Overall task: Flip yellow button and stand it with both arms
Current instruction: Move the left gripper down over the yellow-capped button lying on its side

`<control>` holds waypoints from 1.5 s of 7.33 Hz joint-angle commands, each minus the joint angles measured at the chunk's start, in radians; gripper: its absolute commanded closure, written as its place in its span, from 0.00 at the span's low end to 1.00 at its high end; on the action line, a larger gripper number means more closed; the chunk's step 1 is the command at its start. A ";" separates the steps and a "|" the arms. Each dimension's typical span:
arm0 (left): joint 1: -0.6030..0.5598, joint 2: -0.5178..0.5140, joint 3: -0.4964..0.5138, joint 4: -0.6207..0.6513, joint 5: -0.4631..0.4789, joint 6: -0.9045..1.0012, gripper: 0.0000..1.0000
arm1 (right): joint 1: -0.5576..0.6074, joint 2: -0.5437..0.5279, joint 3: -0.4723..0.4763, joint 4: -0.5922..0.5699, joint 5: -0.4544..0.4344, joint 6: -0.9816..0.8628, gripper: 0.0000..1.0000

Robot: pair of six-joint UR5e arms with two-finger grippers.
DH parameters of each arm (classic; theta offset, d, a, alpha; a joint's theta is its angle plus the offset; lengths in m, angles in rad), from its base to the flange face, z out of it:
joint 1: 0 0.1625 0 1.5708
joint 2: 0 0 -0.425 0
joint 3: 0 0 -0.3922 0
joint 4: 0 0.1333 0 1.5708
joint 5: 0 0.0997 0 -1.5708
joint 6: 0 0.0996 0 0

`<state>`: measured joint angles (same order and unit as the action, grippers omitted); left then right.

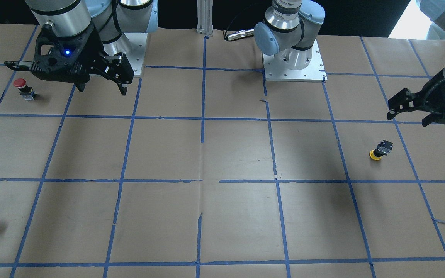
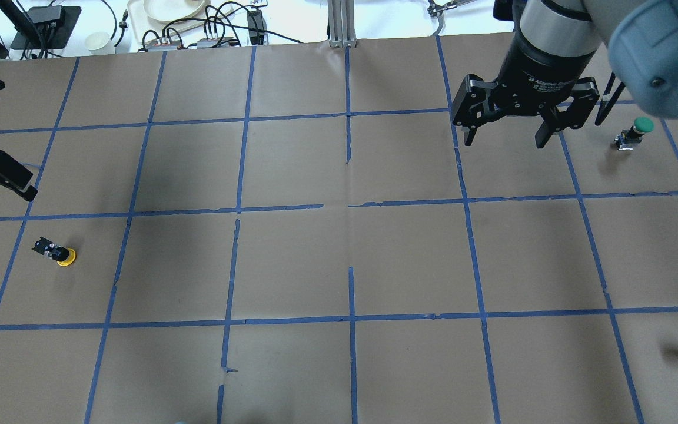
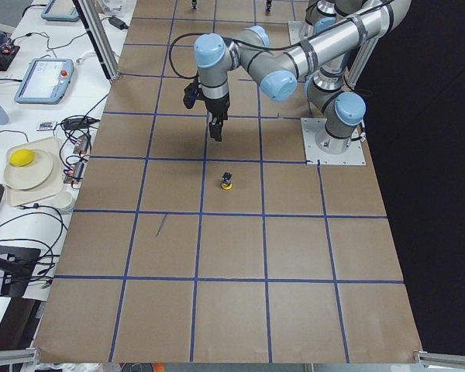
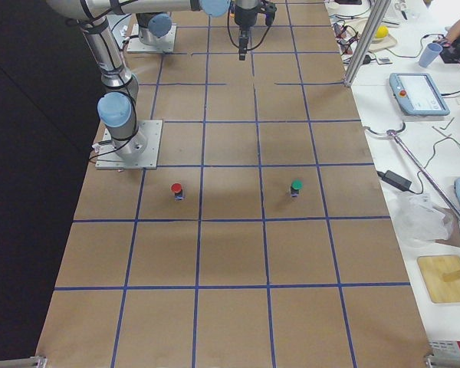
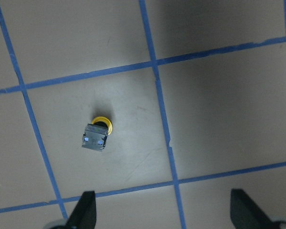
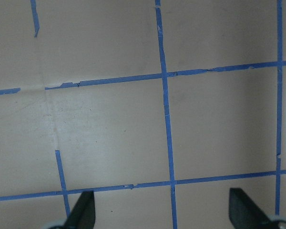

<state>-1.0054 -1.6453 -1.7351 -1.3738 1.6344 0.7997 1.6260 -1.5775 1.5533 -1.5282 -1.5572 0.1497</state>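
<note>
Button [image 1: 380, 150] (yellow) rests cap-down near splayed left pincer [image 1: 406, 119].

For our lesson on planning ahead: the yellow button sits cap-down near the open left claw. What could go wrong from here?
1. The yellow button balances on its round cap; a finger of the left claw brushing it could topple or roll it.
2. The right claw hangs far off, beside the red button, so a two-arm hand-over of so small a part may slip.

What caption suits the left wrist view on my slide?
Yellow button rests cap-down beyond the open left gripper.
</note>
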 commanded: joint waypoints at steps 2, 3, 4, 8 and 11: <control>0.083 -0.065 -0.089 0.150 -0.004 0.185 0.00 | -0.002 0.042 -0.009 -0.033 0.002 0.004 0.00; 0.088 -0.091 -0.104 0.191 -0.002 0.226 0.00 | -0.002 0.053 -0.009 -0.046 0.002 0.004 0.00; 0.091 -0.111 -0.128 0.234 -0.004 0.287 0.00 | -0.002 0.054 -0.009 -0.053 0.000 0.004 0.00; 0.093 -0.122 -0.242 0.387 -0.005 0.325 0.00 | 0.000 0.071 0.005 -0.076 -0.012 -0.004 0.00; 0.149 -0.125 -0.261 0.395 -0.054 0.346 0.01 | 0.003 0.074 0.007 -0.082 -0.004 0.002 0.00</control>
<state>-0.8794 -1.7679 -1.9906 -0.9841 1.6005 1.1320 1.6280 -1.5065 1.5596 -1.6072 -1.5688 0.1490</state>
